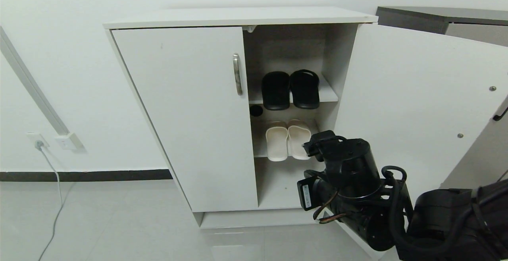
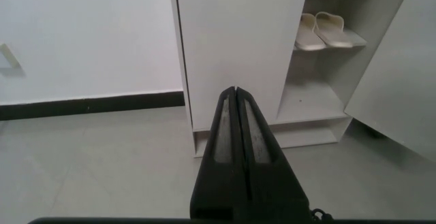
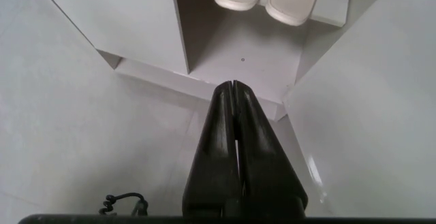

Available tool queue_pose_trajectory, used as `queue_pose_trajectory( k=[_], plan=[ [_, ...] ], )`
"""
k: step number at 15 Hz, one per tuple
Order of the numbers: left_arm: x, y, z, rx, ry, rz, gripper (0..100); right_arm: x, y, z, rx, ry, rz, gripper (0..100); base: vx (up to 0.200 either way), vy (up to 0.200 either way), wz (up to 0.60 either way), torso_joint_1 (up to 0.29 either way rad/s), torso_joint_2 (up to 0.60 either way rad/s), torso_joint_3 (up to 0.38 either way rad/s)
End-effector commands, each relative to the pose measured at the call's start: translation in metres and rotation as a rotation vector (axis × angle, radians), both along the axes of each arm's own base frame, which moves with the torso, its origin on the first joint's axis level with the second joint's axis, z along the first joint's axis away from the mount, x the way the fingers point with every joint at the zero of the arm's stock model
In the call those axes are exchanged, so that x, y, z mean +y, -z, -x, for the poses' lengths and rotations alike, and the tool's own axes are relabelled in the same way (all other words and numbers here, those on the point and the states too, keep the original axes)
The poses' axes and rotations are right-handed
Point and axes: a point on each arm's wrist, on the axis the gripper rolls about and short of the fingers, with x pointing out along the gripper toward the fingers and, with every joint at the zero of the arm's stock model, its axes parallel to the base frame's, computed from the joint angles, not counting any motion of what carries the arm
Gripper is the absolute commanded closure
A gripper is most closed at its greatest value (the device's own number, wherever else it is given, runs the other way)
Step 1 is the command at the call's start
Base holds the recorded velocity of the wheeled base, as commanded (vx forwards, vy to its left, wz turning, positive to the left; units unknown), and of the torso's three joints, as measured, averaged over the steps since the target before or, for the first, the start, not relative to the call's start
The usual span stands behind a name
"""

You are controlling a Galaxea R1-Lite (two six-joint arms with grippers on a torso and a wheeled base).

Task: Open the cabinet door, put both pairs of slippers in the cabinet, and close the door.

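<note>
Plainly pressed together on nothing: left gripper (image 2: pixel 235 91), facing the shut left door (image 1: pixel 186 114); likewise right gripper (image 3: pixel 234 84), low before the cabinet (image 1: pixel 238 16). Inside, black slippers (image 1: pixel 291 90) on the upper shelf (image 1: pixel 329 94), white slippers (image 1: pixel 287 140) at six o'clock of them. At three o'clock, right door (image 1: pixel 416 102) standing open. On the right wrist, label (image 1: pixel 306 194) too small to read.

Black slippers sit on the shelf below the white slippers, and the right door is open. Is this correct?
Not quite: the head view shows the black slippers on the shelf above the white slippers. The right door is open.
</note>
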Motion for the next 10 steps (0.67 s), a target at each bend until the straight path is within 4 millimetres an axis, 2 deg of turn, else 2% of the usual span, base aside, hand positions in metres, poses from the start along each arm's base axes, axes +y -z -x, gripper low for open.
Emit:
queue_pose_trajectory(
  k=[1, 3, 6, 10],
  plan=[
    [0.0000, 0.0000, 0.0000, -0.001, -0.001, 0.001, 100, 0.0010, 0.0025, -0.0006, 0.004, 0.000, 0.006, 100, 0.000, 0.000, 0.00, 0.002, -0.26, -0.281],
    [0.0000, 0.0000, 0.0000, -0.001, 0.001, 0.000, 100, 0.0015, 0.0023, -0.0011, 0.003, 0.001, 0.005, 100, 0.000, 0.000, 0.00, 0.010, -0.17, -0.357],
    [0.0000, 0.0000, 0.0000, -0.001, -0.001, 0.000, 100, 0.0011, 0.0021, -0.0008, 0.002, 0.002, 0.006, 100, 0.000, 0.000, 0.00, 0.033, -0.53, -0.370],
    [0.0000, 0.0000, 0.0000, -0.001, -0.001, 0.000, 100, 0.0015, 0.0040, -0.0018, 0.004, 0.005, 0.011, 100, 0.000, 0.000, 0.00, 0.101, -0.47, -0.360]
  ],
)
